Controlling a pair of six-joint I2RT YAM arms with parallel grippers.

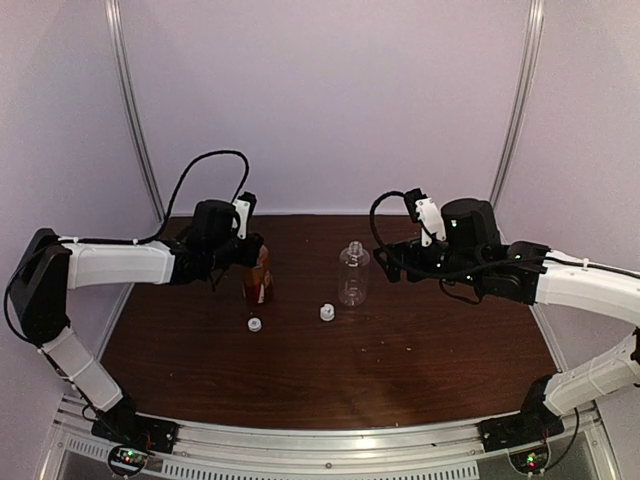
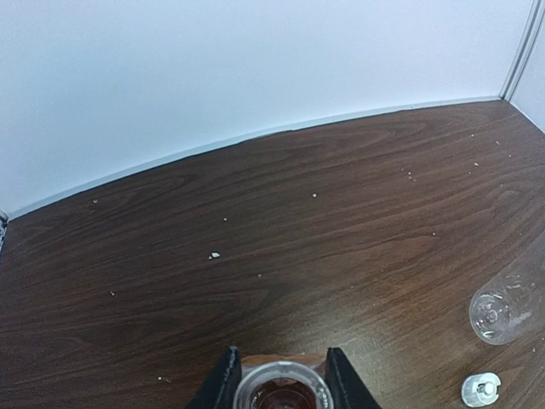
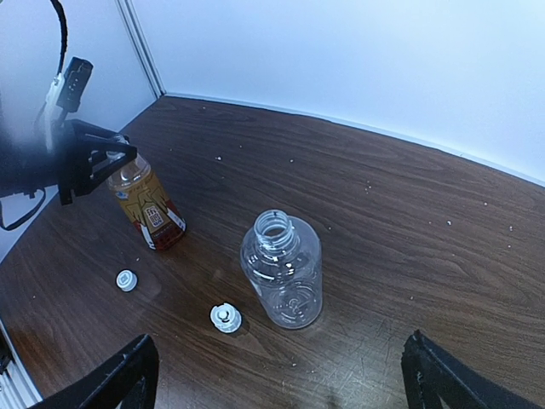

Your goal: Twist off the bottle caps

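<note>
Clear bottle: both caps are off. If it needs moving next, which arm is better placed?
Right. The right gripper is open and empty, with the clear bottle standing straight ahead of it. The left gripper is shut on the neck of the amber bottle, so it would have to let go first.

Top external is looking down from behind onto the whole table (image 1: 400, 360). Left wrist is sitting over the amber bottle (image 2: 282, 388), frame bottom; right wrist is viewing from farther, sharing the clear bottle (image 3: 283, 271).
</note>
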